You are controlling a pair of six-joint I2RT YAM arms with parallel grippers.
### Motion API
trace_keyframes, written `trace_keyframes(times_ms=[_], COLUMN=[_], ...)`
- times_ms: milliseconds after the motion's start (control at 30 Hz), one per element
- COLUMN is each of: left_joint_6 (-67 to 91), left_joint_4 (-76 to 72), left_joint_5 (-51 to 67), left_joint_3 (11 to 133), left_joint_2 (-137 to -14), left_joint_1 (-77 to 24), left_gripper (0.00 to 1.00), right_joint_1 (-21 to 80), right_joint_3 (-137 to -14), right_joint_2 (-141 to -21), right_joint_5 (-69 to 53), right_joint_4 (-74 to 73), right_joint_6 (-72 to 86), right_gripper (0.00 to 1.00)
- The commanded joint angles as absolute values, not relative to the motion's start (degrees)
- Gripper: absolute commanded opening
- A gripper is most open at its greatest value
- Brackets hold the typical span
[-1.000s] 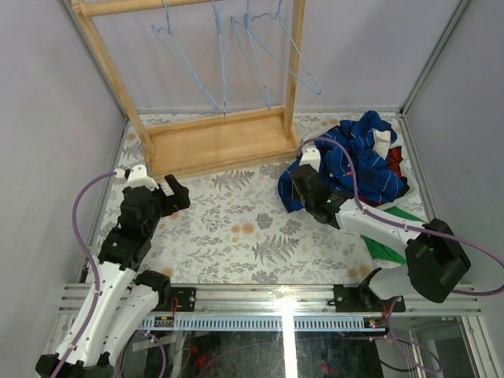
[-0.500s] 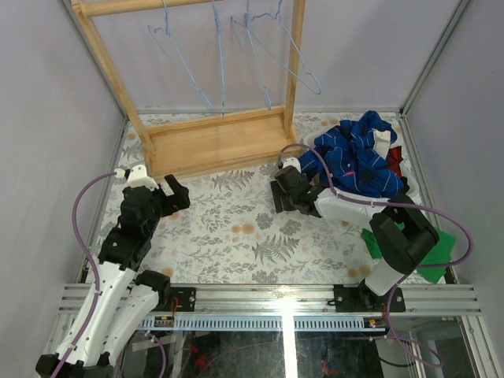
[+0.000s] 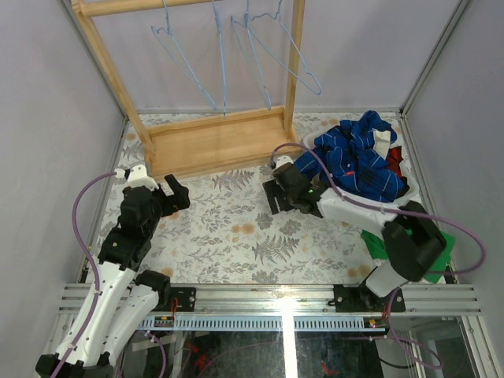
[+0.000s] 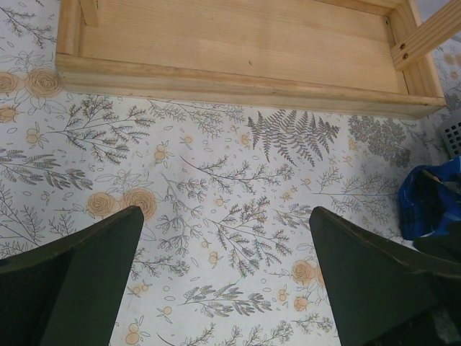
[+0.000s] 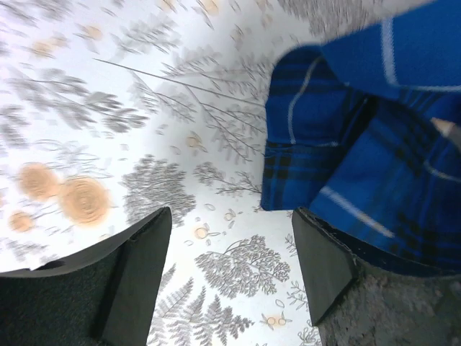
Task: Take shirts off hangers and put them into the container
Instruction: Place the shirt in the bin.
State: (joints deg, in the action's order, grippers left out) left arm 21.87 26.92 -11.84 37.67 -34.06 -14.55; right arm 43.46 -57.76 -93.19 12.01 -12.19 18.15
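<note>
The blue plaid shirt (image 3: 354, 161) is noted crumpled on top of a heap at upper right of the top view, with a sliver of red-and-black plaid (image 3: 396, 163) showing at its right edge. The container (image 4: 454, 137) beneath is almost wholly hidden; only a patch of white lattice is seen at the right edge of the left wrist view. No clear long axis can be given for the heap. One fold of the blue plaid hangs out at its lower-left side toward the flowered tabletop (image 3: 236, 228). All four hangers (image 3: 219, 59) are seen bare on the wooden rack (image 3: 216, 142) at top centre, so the task is judged far from done, the shirt being still unhung. The right gripper (image 3: 276, 194) is found just left of the heap, jaws released, only tabletop between them; in its wrist view the fold lies at upper right, just beyond one finger. The left gripper (image 3: 175, 193) is found well apart at centre left, jaws spread wide, nothing held. The right arm is plainly the nearer. A green cloth (image 3: 441, 246) is seen at lower right. No brand, label or legible writing is found.
</note>
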Motion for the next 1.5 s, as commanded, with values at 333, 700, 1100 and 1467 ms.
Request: trace_keyframes(times_ms=[333, 700, 1100, 1467], left_joint_6=[22.05, 21.92, 21.88, 21.86], left_joint_4=[26.01, 25.85, 25.71, 25.79], left_joint_5=[-11.49, -11.16, -10.96, -10.84], left_joint_3=[37.79, 37.81, 37.94, 37.83], left_joint_2=[-33.32, -33.66, -34.00, -33.92], left_joint_1=[-13.89, -13.90, -13.90, -13.88], left_gripper=[1.00, 1.00, 1.00, 1.00], right_joint_1=[44.57, 43.54, 39.00, 38.23], right_joint_3=[-61.48, -61.00, -51.15, -51.78], right_joint_2=[-94.18, -105.37, -103.33, -87.95], right_joint_5=[29.83, 31.23, 21.95, 26.02], right_joint_4=[-15.99, -10.92, -3.34, -4.25], right_joint_6=[18.57, 20.82, 26.51, 21.52], right_gripper=[0.88, 0.97, 0.34, 0.00])
